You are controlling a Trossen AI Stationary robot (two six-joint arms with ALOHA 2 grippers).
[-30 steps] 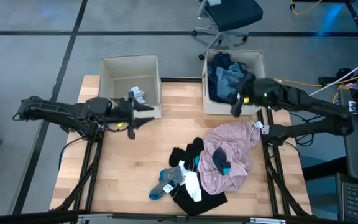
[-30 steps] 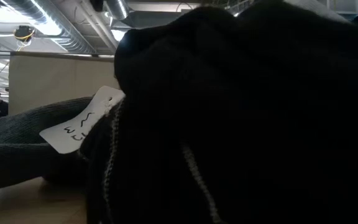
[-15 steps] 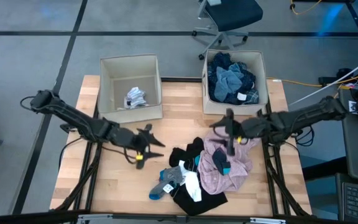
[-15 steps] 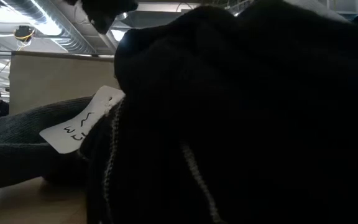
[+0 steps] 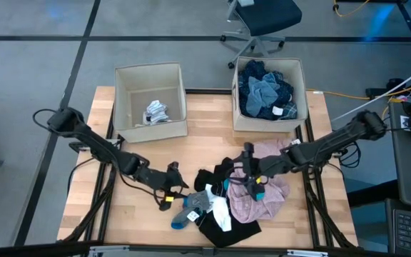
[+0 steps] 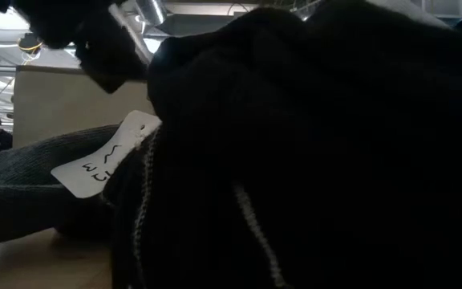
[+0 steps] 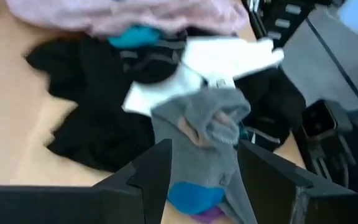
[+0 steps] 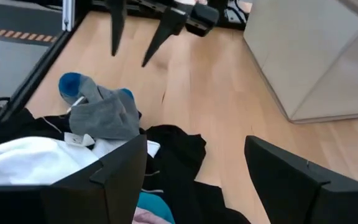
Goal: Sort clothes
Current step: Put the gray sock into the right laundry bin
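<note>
A loose heap of clothes [image 5: 234,196] lies on the pale wood-plank counter [image 5: 141,214], toward its near right part. The heap is soft and rumpled: a crumpled pale pink garment [image 5: 273,189] forms its right side, flat black pieces [image 5: 216,173] spread from its middle, a white piece [image 5: 221,214] lies folded among them, and a grey sock with a blue toe [image 5: 191,207] sits at its left edge. In the left wrist view that grey sock [image 7: 207,143] looks knitted and bunched, resting on the white piece [image 7: 222,59] and black fabric [image 7: 98,130].

The left gripper [image 5: 171,191] is low over the counter just left of the grey sock, its dark, wedge-shaped fingers spread apart and holding nothing. The right gripper [image 5: 248,170] hangs over the middle of the heap where pink meets black, its fingers likewise parted and empty.

At the far edge stand two beige square fabric boxes. The left box [image 5: 123,100] holds a small balled white-and-grey sock [image 5: 155,113]; the right box [image 5: 302,93] is piled with crumpled blue and navy garments [image 5: 264,91].

In the low view a dark ribbed knit [image 6: 311,152] fills most of the picture, with a white paper tag [image 6: 107,164] bearing handwritten marks beside it.
</note>
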